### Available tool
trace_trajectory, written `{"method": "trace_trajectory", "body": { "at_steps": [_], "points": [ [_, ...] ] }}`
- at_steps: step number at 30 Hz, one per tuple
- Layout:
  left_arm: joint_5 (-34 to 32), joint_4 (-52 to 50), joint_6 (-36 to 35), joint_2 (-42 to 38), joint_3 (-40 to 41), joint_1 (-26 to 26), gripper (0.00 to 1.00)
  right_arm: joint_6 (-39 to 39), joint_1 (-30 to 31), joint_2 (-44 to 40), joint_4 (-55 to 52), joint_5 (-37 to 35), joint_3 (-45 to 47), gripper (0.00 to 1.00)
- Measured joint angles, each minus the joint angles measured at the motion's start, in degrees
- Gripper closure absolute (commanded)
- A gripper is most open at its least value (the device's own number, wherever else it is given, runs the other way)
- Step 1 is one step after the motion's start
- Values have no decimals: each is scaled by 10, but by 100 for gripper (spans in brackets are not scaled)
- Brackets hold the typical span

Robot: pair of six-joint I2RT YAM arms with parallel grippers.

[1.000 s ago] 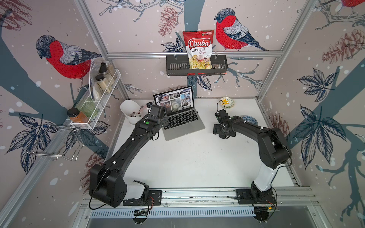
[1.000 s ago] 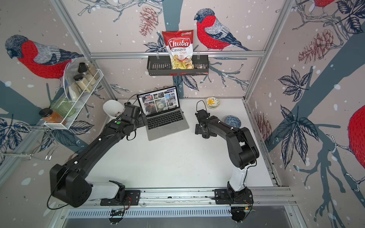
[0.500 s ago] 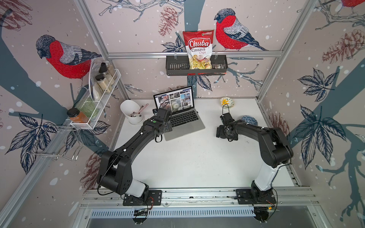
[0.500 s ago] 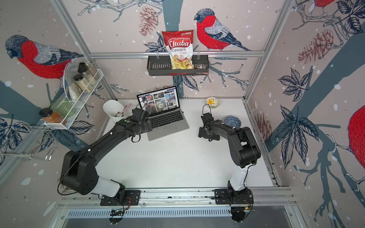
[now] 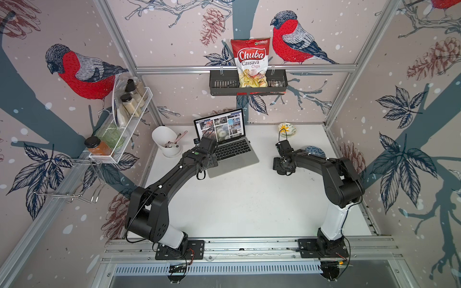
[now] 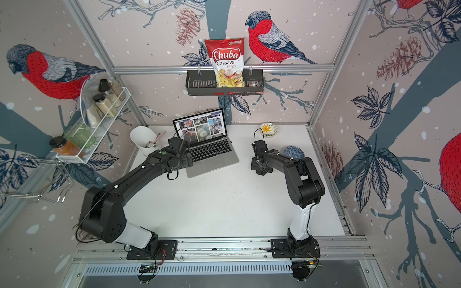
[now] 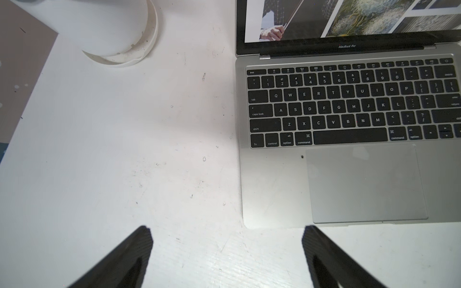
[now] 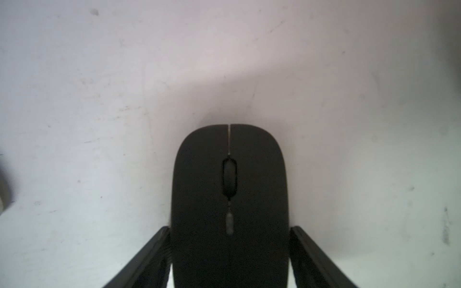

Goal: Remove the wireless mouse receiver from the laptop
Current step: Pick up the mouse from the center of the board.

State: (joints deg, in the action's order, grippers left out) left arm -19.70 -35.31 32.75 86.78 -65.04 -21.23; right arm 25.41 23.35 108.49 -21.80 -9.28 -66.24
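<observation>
Left pincer [image 7: 227, 227] spread above bench [image 7: 124, 149] beside laptop [image 7: 274, 189]. Right pincer [image 8: 230, 228] flanks mouse [image 8: 202, 179]; whether it grips cannot be told.

Both top views: diffuse light, soft shadows on the white table [image 5: 249, 204], straight lines bowed toward the edges. Right wrist view dimmer and hazy; the mouse [image 8: 228, 187] soft-focus, grey shadow spreading ahead of it.

Bullfinch-and-pinecone wallpaper walls [image 5: 174, 37] – aluminium frame [image 5: 174, 69] at the corners – enclose a white tabletop [image 5: 249, 199].
</observation>
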Motion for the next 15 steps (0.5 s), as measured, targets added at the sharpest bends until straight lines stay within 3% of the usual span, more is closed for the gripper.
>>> {"method": "trace_trajectory", "body": {
  "at_steps": [9,11,15],
  "points": [
    [9,4,0,-9,10,-2,2,1,17,-11,8,-3,19,31],
    [14,4,0,-9,12,-2,2,2,19,-8,8,-4,17,37],
    [18,7,0,-6,14,-2,2,7,19,1,19,-6,10,59]
  ]
}}
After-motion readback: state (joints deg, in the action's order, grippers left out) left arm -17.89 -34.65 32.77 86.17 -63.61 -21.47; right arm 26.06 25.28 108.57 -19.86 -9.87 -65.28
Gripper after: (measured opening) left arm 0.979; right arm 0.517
